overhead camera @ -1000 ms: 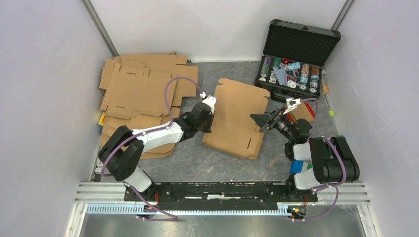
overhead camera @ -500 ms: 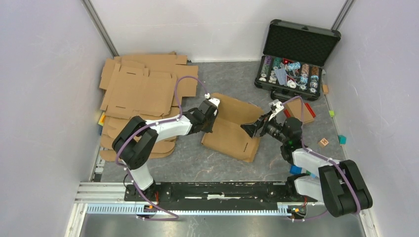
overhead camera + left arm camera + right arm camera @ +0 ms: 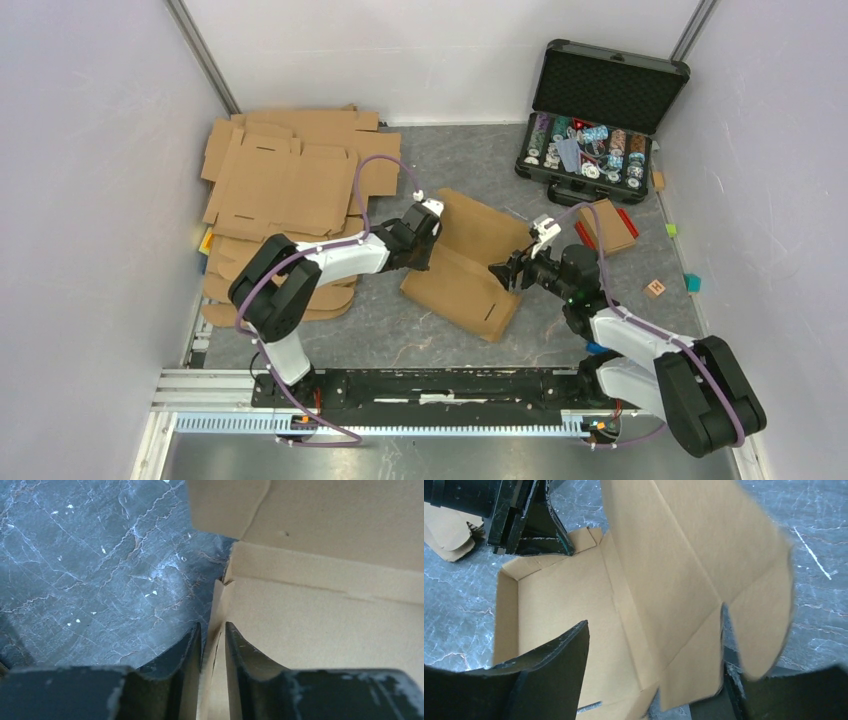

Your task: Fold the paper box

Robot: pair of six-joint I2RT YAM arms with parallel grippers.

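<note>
The paper box (image 3: 462,262) is brown cardboard lying mid-table, partly folded, with its side walls up and its large far panel tilted over. My left gripper (image 3: 427,243) is at the box's left edge. In the left wrist view the left gripper (image 3: 213,632) is slightly open around a thin upright side wall of the box (image 3: 320,630). My right gripper (image 3: 506,273) is at the box's right edge, jaws wide open. In the right wrist view the right gripper (image 3: 654,635) straddles a flap of the box (image 3: 694,585) without pinching it. The left gripper also shows there (image 3: 531,525).
A pile of flat cardboard blanks (image 3: 290,190) lies at the back left. A black case of poker chips (image 3: 592,135) stands open at the back right. A small cardboard piece (image 3: 608,226) and small blocks (image 3: 655,288) lie to the right of the right arm.
My right gripper has moved left and nearer, up to the box's right edge. The box's far panel has come up and over, so the box looks shorter. The left gripper has barely shifted.
</note>
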